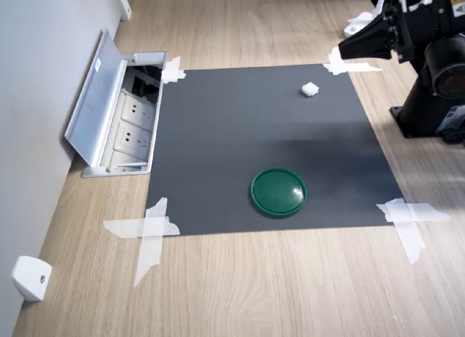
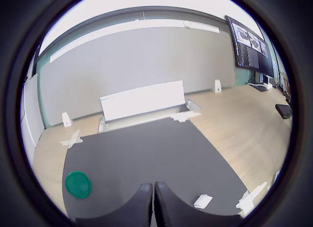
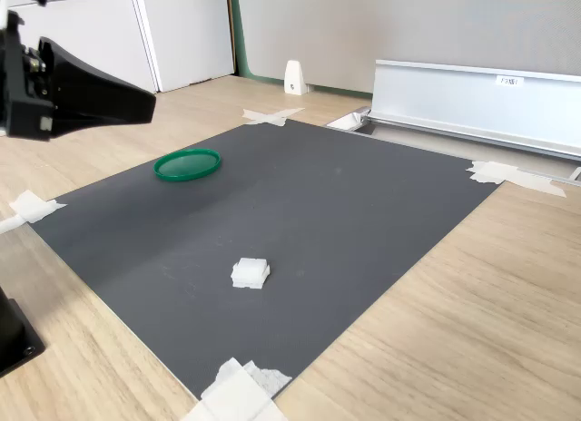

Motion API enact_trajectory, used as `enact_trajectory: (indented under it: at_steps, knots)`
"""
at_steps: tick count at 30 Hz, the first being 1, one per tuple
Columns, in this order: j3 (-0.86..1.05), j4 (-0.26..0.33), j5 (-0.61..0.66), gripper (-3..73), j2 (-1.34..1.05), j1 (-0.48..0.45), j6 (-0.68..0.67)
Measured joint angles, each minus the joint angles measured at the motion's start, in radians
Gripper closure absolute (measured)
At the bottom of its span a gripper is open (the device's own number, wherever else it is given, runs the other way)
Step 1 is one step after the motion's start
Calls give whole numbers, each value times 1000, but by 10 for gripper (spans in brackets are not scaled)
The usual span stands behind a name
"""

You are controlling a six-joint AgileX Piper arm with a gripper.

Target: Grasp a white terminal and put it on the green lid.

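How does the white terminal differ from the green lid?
The white terminal is tiny and blocky; the green lid is a far wider, flat round disc. The terminal is matte white, the lid glossy dark green. Both lie apart on the dark mat, neither touched by the tool.

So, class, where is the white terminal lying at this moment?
The white terminal lies on the dark mat near its far right corner in the first exterior view, well apart from the green lid.
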Motion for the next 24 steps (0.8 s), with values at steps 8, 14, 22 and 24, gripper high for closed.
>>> enact_trajectory:
  at_steps: [8, 14, 22, 24]
  knots:
    - [-154, -28, -1, 704, 222, 0, -1]
    - [-296, -133, -1, 704, 470, 0, -50]
    - [-420, -359, 154, 704, 739, 0, -78]
    - [-438, -400, 212, 704, 788, 0, -80]
